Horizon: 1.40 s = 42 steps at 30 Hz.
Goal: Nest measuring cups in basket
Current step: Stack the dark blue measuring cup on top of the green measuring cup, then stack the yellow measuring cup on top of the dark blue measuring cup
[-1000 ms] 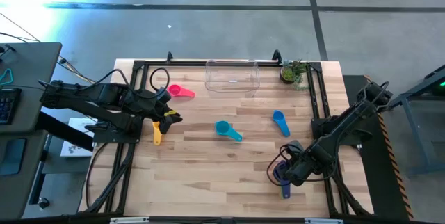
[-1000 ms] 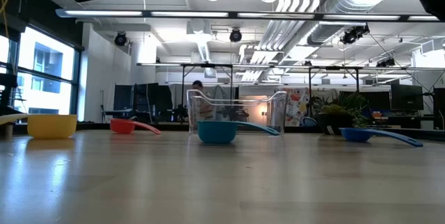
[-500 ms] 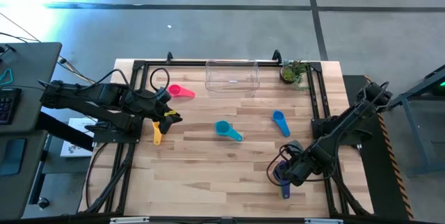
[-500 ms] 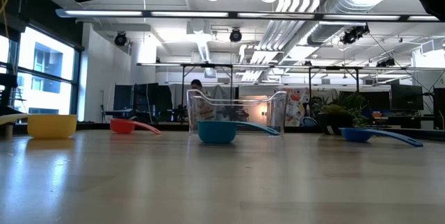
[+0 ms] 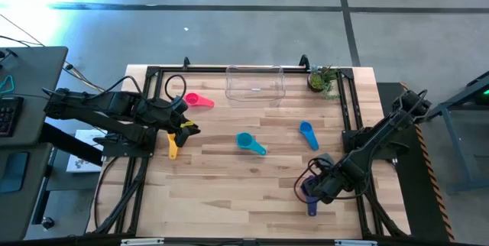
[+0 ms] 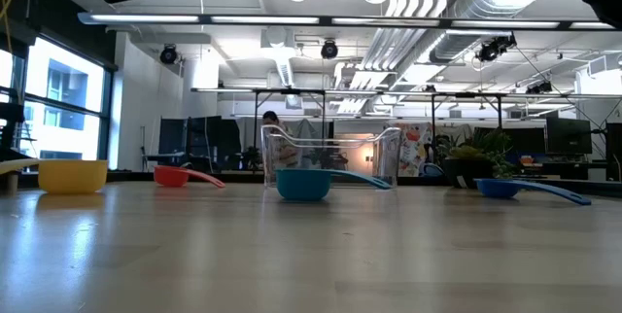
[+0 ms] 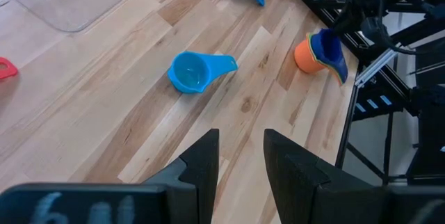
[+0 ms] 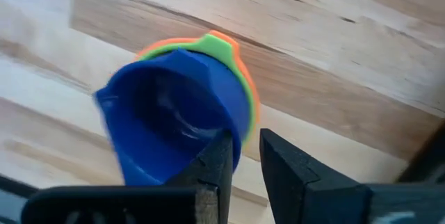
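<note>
Cups lie scattered over the wooden table (image 5: pixel 229 192). Right gripper (image 5: pixel 315 191) sits near the table's front right corner, at a nested stack (image 8: pixel 182 106): a dark blue cup on top, with green and orange rims showing under it. In the right wrist view its fingers (image 8: pixel 279 156) stand a narrow gap apart beside the stack's rim, and whether they pinch that rim or have let go I cannot tell. Left gripper (image 5: pixel 186 126) hangs over the table's left edge, fingers apart and holding nothing, just by the yellow cup (image 5: pixel 173 145). Pink cup (image 5: pixel 197 100) lies near the back left, close to the basket (image 5: pixel 255 84), which stands at the middle of the back edge with no cup visible in it. Teal cup (image 5: pixel 248 142) lies near the table's middle, handle toward the right front. Blue cup (image 5: pixel 307 133) lies to its right, well apart from the stack. Plant (image 5: pixel 321 79) stands just right of the basket at the back edge
</note>
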Motion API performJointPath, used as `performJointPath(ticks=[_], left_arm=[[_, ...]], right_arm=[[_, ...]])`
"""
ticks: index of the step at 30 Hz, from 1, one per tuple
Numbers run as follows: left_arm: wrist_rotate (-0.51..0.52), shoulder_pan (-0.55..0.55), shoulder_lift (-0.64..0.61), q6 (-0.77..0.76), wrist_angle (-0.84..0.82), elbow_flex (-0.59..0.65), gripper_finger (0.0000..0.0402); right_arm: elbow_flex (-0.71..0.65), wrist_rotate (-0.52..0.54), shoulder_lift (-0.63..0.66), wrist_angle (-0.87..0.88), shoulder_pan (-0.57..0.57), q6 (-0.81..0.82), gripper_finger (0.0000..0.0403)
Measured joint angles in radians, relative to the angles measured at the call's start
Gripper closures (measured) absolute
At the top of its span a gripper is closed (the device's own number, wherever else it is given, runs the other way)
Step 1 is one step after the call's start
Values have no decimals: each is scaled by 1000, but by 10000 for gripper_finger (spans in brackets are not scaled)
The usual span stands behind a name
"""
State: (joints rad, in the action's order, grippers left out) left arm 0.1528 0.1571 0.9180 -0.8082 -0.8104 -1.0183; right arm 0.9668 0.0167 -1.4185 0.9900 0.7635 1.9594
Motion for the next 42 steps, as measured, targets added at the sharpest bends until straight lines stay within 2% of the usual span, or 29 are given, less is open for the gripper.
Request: performJointPath(ticks=[7, 13, 23, 27, 31, 37, 42], left_arm=[[0, 0, 0, 0, 0, 0, 298], [0, 0, 0, 0, 0, 0, 298], [-8, 0, 0, 0, 0, 0, 298], [-11, 0, 0, 0, 0, 0, 298], [-13, 0, 0, -2, 0, 0, 298], [-20, -5, -10, -70, -59, 0, 298], [-6, -27, -6, -187, -214, 0, 298]], right_arm=[[0, -7, 0, 1, 1, 7, 336], [0, 44, 0, -28, 0, -2, 336], [1, 248, 1, -203, -6, -31, 336], [1, 196, 2, -221, -19, -43, 336], [1, 226, 2, -321, -29, -126, 336], [1, 374, 2, -529, -103, -337, 336], [1, 348, 3, -627, -182, -502, 336]])
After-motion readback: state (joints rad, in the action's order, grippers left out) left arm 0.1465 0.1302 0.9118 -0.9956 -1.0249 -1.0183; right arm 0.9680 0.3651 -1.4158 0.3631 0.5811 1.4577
